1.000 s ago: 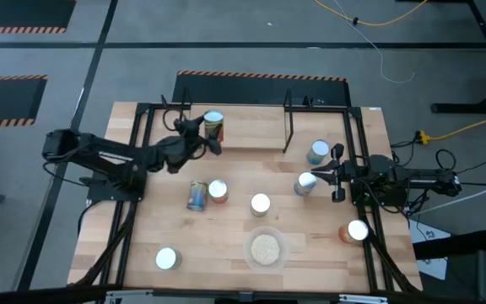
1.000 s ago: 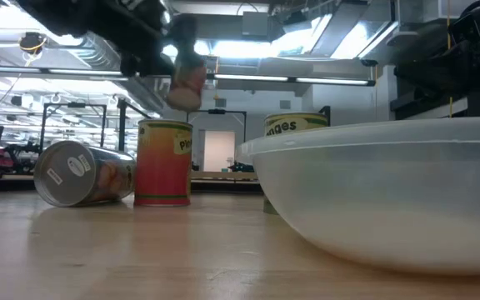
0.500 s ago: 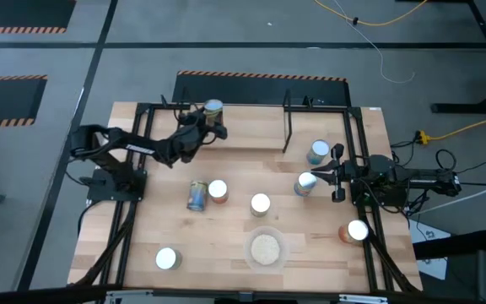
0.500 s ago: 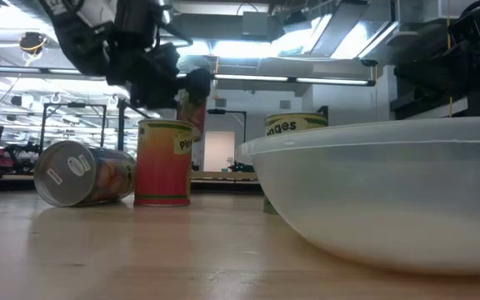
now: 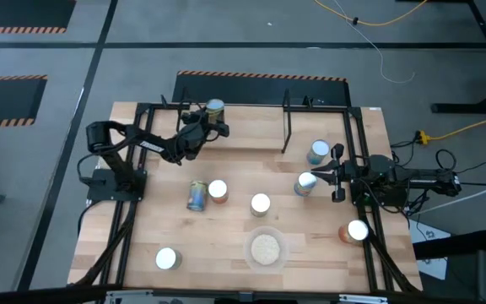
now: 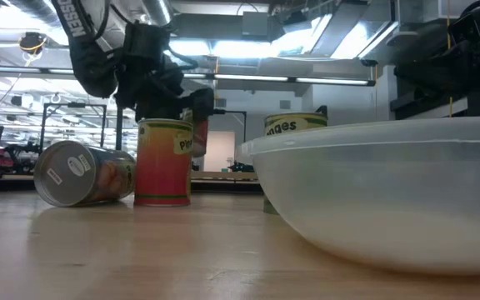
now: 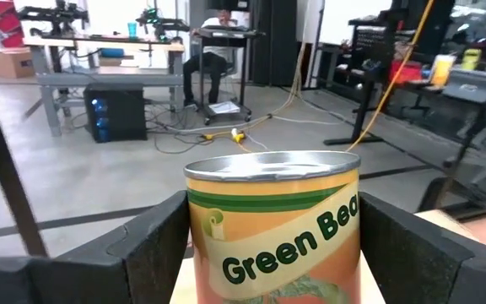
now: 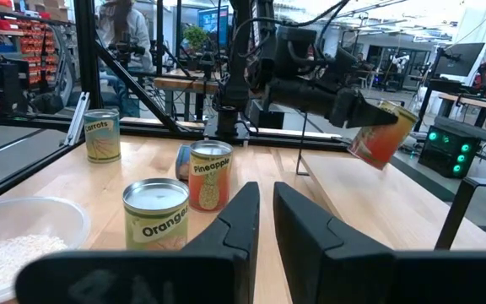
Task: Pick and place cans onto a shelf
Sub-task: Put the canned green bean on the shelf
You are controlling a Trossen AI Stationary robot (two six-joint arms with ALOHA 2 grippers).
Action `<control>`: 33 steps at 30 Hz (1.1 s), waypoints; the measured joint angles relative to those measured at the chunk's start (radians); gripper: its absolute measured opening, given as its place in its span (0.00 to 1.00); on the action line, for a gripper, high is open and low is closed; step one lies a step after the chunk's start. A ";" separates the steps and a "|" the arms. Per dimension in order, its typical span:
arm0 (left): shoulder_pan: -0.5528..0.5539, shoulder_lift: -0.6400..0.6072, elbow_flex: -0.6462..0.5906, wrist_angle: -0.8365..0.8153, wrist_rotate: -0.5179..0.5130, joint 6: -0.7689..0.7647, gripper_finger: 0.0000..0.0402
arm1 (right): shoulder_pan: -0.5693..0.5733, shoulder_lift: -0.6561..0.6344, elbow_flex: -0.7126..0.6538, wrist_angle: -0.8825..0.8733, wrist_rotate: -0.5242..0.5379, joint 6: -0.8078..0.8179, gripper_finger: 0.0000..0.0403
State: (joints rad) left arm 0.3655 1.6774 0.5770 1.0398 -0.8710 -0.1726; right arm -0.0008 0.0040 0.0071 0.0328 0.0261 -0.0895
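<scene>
one green beans can (image 5: 214,110), tilted over the shelf (image 5: 251,127) at the upper left, sits gripped in the left hand (image 5: 201,118); letting go at that angle may topple it.

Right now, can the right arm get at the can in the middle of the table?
Probably yes. The right gripper sits by the table's right side with nothing in it, and the middle can stands upright in bare wood. Only the blue can right by its fingers might need skirting.

Green Beans can (image 7: 272,228) between end effector fingers (image 7: 154,253) (person seated beyond)
</scene>
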 joint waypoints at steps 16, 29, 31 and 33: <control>0.084 0.040 0.002 -0.007 0.112 -0.002 0.77 | 0.000 0.000 0.000 0.000 0.000 -0.001 0.11; 0.089 0.040 0.003 -0.064 0.163 -0.001 0.77 | 0.000 0.000 0.000 0.000 0.000 -0.001 0.11; 0.088 0.040 0.003 -0.064 0.163 -0.001 0.77 | 0.000 0.000 0.000 0.000 0.000 -0.001 0.11; 0.088 0.040 0.003 -0.064 0.163 -0.001 0.77 | 0.000 0.000 0.000 0.000 0.000 -0.001 0.11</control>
State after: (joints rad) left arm 0.4534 1.7176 0.5800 0.9756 -0.7078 -0.1733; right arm -0.0006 0.0042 0.0071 0.0326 0.0257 -0.0906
